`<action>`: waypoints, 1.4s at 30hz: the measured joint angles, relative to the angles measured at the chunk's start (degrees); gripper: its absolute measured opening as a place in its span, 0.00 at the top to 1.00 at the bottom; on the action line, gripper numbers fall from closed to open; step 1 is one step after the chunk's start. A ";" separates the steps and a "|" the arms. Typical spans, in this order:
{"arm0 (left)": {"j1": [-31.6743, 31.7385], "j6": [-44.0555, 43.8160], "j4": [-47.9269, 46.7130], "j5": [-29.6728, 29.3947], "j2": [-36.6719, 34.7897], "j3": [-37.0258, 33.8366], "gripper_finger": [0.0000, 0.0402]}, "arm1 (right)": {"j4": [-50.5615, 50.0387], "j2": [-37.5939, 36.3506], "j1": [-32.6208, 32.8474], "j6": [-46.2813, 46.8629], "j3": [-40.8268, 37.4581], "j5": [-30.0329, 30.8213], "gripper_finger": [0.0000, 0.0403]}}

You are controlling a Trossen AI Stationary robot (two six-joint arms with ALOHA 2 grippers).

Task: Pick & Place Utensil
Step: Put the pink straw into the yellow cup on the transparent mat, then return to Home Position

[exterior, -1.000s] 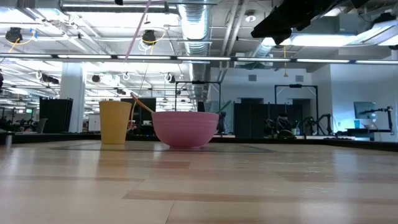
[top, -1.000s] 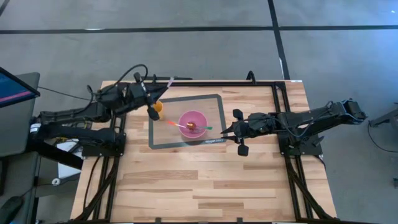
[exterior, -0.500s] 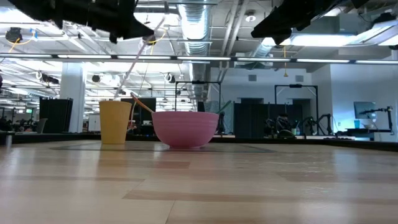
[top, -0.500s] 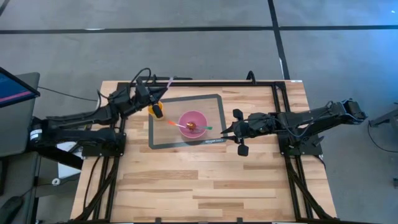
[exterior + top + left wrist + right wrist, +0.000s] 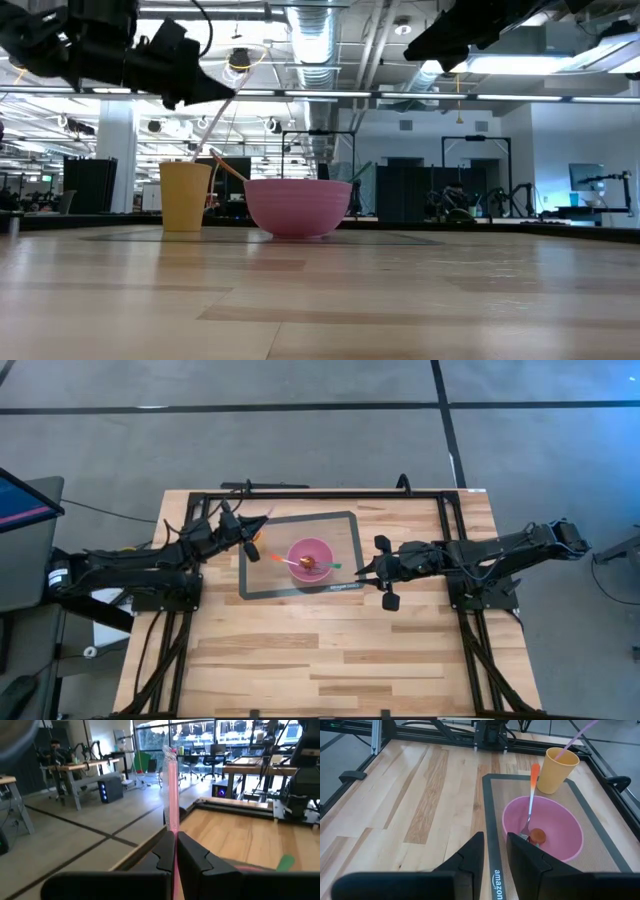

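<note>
A thin pink utensil [image 5: 240, 75] stands tilted, its lower end inside the yellow cup [image 5: 559, 770] on the grey mat [image 5: 350, 530]. My left gripper [image 5: 243, 540] hovers over the cup, shut on the utensil. Beside the cup sits a pink bowl [image 5: 311, 560] holding an orange-handled fork [image 5: 532, 795] and a small red piece [image 5: 536, 836]. My right gripper [image 5: 495, 860] waits, open by a narrow gap, at the mat's right edge, close to the bowl, touching nothing. In the high view the left gripper covers most of the cup. My left gripper pinches the pink utensil's shaft [image 5: 172, 827] between its two fingers, which lie across it. It comes from the table's left, about level. The utensil is tilted, its upper end [image 5: 270, 512] leaning toward the far right and its lower end inside the cup.
A green piece [image 5: 334, 567] sticks out past the bowl's right side, toward my right gripper. A black frame [image 5: 440, 495] runs along the table's far edge and both sides. Bare wood [image 5: 330, 650] lies between the mat and the near edge.
My left gripper has come down and moved slightly toward the table's near side, staying shut on the pink utensil. The utensil, held high above the cup a second ago, has sunk so its lower end now sits in the cup.
</note>
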 joint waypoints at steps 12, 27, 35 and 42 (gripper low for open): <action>0.00 -0.56 0.95 -1.13 -0.04 -5.41 0.98 | 0.00 0.00 0.00 0.00 0.00 0.00 0.81; -0.02 -2.22 0.47 -2.30 0.04 -6.18 0.85 | 0.02 0.00 0.00 0.00 0.00 0.00 0.81; -0.08 -1.85 1.92 -2.51 0.02 -5.51 0.76 | 0.03 0.00 0.01 0.02 0.00 0.00 0.81; -0.34 -1.83 3.56 -1.73 0.02 -2.44 0.72 | 0.02 0.00 0.01 0.02 0.00 0.00 0.81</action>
